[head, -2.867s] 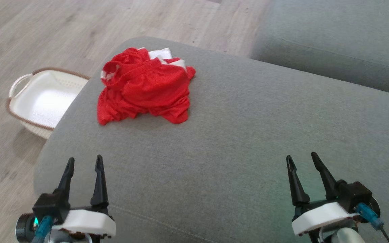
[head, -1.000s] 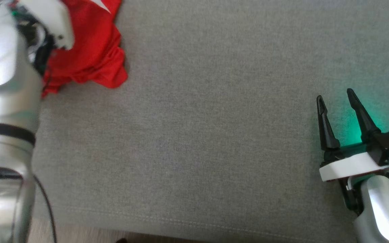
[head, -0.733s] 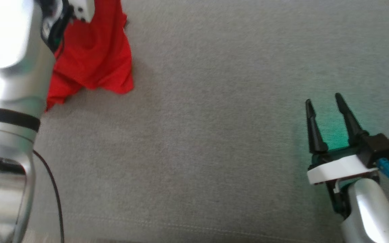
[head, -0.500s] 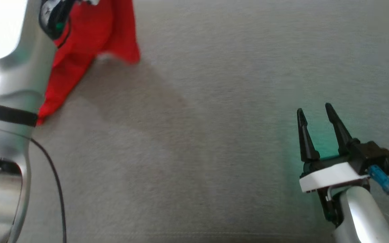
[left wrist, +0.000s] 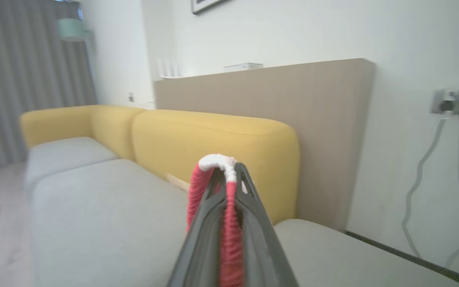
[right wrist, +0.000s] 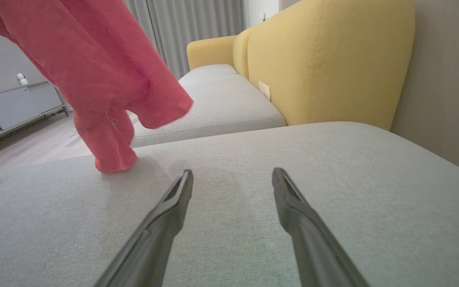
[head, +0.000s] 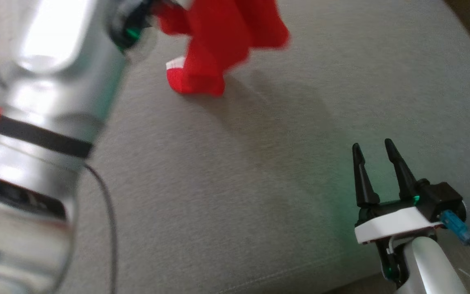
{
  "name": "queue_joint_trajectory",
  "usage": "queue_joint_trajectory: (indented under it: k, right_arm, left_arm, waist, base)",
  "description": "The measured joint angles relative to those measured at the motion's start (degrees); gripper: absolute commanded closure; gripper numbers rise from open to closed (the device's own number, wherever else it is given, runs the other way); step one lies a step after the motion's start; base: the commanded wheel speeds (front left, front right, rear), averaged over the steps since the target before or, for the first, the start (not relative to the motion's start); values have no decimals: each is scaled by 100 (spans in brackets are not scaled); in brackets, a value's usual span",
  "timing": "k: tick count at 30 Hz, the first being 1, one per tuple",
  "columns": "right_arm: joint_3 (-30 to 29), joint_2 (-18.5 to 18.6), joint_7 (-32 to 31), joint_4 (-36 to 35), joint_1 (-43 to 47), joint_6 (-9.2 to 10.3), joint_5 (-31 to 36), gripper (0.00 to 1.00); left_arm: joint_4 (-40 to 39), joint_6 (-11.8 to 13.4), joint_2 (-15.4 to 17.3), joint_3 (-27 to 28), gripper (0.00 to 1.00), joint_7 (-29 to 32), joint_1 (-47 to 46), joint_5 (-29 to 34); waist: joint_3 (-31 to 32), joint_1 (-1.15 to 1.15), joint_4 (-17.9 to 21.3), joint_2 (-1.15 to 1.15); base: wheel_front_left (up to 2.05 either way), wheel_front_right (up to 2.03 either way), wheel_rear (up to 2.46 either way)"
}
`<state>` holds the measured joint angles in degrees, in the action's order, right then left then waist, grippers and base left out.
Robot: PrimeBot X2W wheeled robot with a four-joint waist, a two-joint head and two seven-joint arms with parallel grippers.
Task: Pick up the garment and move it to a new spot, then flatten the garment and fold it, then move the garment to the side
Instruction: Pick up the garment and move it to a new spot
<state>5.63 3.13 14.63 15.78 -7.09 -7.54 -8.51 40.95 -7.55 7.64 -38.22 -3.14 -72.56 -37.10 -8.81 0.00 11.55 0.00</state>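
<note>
Head view: the garment [head: 218, 45], heaped on the grey cushion [head: 239, 196] a second ago, now hangs lifted, its lowest end perhaps still touching. The right gripper [head: 371, 147] is spread wide and empty. Left wrist view: the left gripper [left wrist: 229, 175] clamps red-and-white cloth. Right wrist view: the garment dangles ahead, leftward.

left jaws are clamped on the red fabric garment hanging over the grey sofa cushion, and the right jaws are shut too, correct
No: the right gripper has its jaws open and empty, as the right wrist view shows. The left gripper is indeed clamped on the red fabric garment hanging over the grey sofa cushion.
</note>
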Motion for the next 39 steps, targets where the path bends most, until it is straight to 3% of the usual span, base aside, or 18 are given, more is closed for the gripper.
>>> queue_joint_trajectory:
  k: [6,12,16,17,18,25,34,39]
  right_arm:
    - [44,-2,0,-3,100,1,-8,0]
    - [-7,-7,0,3,325,1,2,0]
    - [-8,-14,0,4,358,0,24,0]
    - [-11,-15,0,4,364,0,41,0]
    - [-13,-16,0,5,374,0,56,0]
    - [-21,-27,0,38,631,1,101,0]
    - [-112,-37,0,-74,925,0,26,0]
    - [-278,-40,0,-179,1115,1,-24,0]
  left_arm:
    - [-194,-1,-249,-606,100,-277,1234,-595]
    - [222,9,-224,-1181,100,-864,3119,-599]
    - [472,109,-230,-1282,99,-1066,3612,-403]
    - [498,146,-232,-1271,17,-1093,3698,-344]
    - [498,151,-237,-1255,0,-1110,3752,-269]
    - [-1049,520,-290,328,0,-1116,4988,487]
    - [-2646,917,-357,1866,0,-1116,6936,1725]
    - [-3204,876,-426,2558,0,-1116,7614,2051]
  waist:
    - [70,0,371,0]
    - [192,0,297,0]
    - [198,0,198,0]
    - [201,0,157,0]
    - [209,0,110,0]
    - [563,0,-290,0]
    - [984,0,-1021,0]
    - [1198,0,-1340,0]
  base:
    - [0,0,0]
    - [0,0,0]
    - [0,0,0]
    - [0,0,0]
    - [0,0,0]
    - [0,0,0]
    - [0,0,0]
    - [0,0,0]
